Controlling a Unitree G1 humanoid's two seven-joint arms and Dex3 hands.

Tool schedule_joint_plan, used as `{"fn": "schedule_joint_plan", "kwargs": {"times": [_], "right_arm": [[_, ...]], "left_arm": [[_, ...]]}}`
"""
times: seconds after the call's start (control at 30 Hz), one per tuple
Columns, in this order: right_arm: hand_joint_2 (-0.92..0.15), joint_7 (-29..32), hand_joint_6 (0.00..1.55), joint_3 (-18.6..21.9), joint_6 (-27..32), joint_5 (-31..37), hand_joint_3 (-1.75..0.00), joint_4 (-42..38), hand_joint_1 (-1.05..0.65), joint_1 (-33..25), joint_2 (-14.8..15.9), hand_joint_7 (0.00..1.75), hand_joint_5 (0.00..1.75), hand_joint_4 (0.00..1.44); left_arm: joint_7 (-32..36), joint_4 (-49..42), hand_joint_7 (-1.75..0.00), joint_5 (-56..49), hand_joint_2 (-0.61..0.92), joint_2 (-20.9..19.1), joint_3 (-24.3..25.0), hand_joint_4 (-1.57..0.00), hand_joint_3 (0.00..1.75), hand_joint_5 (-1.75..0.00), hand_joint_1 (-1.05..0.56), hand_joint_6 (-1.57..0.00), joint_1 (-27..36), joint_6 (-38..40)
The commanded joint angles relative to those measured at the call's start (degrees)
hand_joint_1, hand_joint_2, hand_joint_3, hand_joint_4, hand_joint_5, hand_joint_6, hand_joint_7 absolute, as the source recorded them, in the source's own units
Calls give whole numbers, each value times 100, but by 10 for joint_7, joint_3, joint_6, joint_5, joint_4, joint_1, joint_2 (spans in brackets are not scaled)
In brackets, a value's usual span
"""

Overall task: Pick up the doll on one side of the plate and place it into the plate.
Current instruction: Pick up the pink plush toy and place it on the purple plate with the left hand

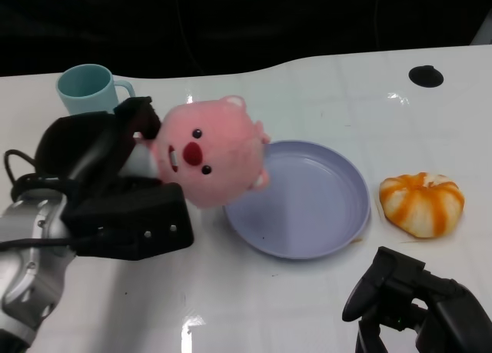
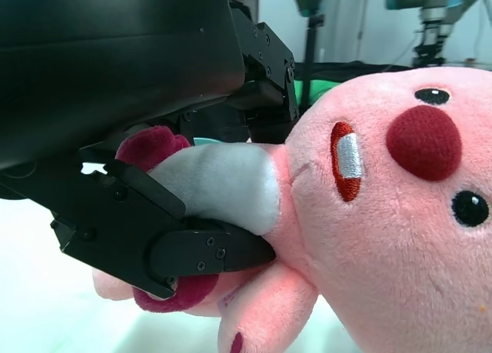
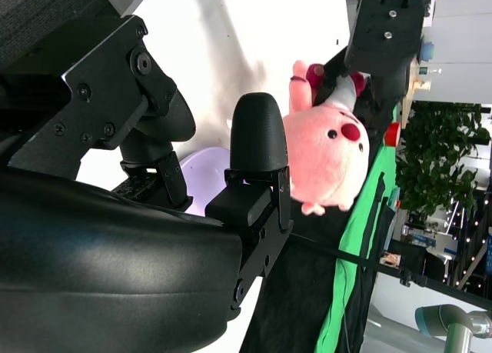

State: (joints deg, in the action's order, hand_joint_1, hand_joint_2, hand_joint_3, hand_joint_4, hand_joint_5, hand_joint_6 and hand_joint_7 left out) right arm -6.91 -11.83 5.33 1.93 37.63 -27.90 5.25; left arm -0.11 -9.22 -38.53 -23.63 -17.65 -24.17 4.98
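A pink plush doll (image 1: 209,153) with a red nose hangs above the table at the left rim of the lilac plate (image 1: 323,214). My left hand (image 1: 115,184) grips the doll by its grey belly and lower body; in the left wrist view the black fingers (image 2: 177,245) wrap the doll (image 2: 384,214) from both sides. The right wrist view shows the doll (image 3: 327,149) held up by the left hand (image 3: 384,38) beyond the plate (image 3: 204,176). My right hand (image 1: 415,307) hovers still above the table at the front right, fingers curled in, holding nothing.
A teal mug (image 1: 86,88) stands at the back left behind my left hand. An orange-and-white striped bread roll lies right of the plate. A black round hole (image 1: 425,76) marks the table's far right. The table's far edge curves behind the doll.
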Motion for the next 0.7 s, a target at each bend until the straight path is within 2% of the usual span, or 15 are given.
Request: {"fn": "schedule_joint_plan", "kwargs": {"times": [0.03,0.23,0.4,0.43,0.47,0.5,0.57,0.7], "right_arm": [[-39,0,62,0,2,-3,-140,3,9,-1,3,155,175,71],[-39,2,62,-4,4,0,-140,7,9,-6,3,155,175,71],[-39,2,62,-6,3,0,-139,8,8,-6,3,155,175,71],[-39,3,62,-6,4,-1,-139,8,8,-7,3,155,175,71],[-39,3,62,-6,4,-1,-139,8,7,-6,3,154,175,71],[-39,3,62,-5,5,-1,-139,8,7,-6,4,154,175,71],[-39,1,63,-4,4,-4,-139,6,7,-5,4,154,175,71],[-39,0,63,-5,2,-4,-139,5,8,-4,5,154,175,71]], "left_arm": [[-17,12,-175,-10,61,24,-15,-91,77,-175,-24,-64,-29,11],[-18,-18,-175,-23,60,64,-45,-91,79,-175,-22,-66,-62,3],[-16,-72,-175,-23,54,98,-66,-93,93,-175,-24,-70,-94,-3],[-19,-82,-154,-23,55,102,-69,-93,94,-175,-25,-73,-99,-3],[-21,-92,-145,-22,56,107,-72,-92,92,-175,-25,-77,-104,-3],[-20,-102,-147,-22,56,112,-74,-91,91,-175,-25,-76,-108,-4],[-12,-121,-168,-24,55,121,-80,-92,93,-175,-24,-71,-116,-8],[-2,-157,-174,-21,51,140,-87,-93,102,-175,-22,-75,-129,-16]]}}
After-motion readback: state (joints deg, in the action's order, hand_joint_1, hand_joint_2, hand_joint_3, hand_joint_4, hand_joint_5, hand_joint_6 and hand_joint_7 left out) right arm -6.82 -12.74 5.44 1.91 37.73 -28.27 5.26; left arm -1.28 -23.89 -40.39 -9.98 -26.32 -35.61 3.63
